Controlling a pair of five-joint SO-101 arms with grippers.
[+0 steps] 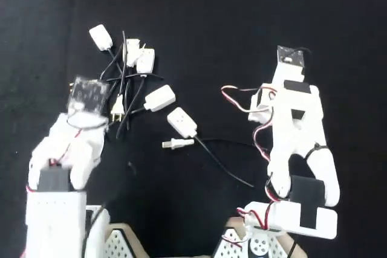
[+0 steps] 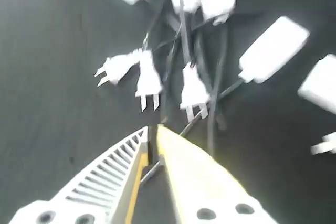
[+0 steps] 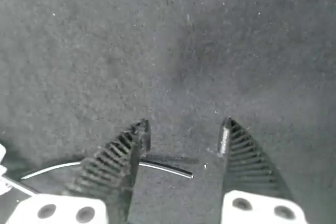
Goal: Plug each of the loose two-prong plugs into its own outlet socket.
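Note:
Several white outlet sockets lie in a tangle of black cables at the table's back left, among them one socket [image 1: 159,98] and another [image 1: 181,122]. A loose two-prong plug [image 1: 177,143] lies beside a white socket near the middle, its cable trailing to the right. In the left wrist view three plugs lie with their prongs toward me: one [image 2: 116,66], a second [image 2: 148,82] and a third [image 2: 194,90]. My left gripper [image 2: 153,129] is shut just short of them, with a thin dark cable in the slit between its fingers. My right gripper [image 3: 182,132] stands open over bare cloth at the right.
A black cloth [image 1: 242,28] covers the table. A loose black cable end [image 3: 168,168] lies just under the right gripper's fingers. Red and white servo wires [image 1: 239,98] loop beside the right arm. Further sockets [image 2: 273,48] lie past the plugs.

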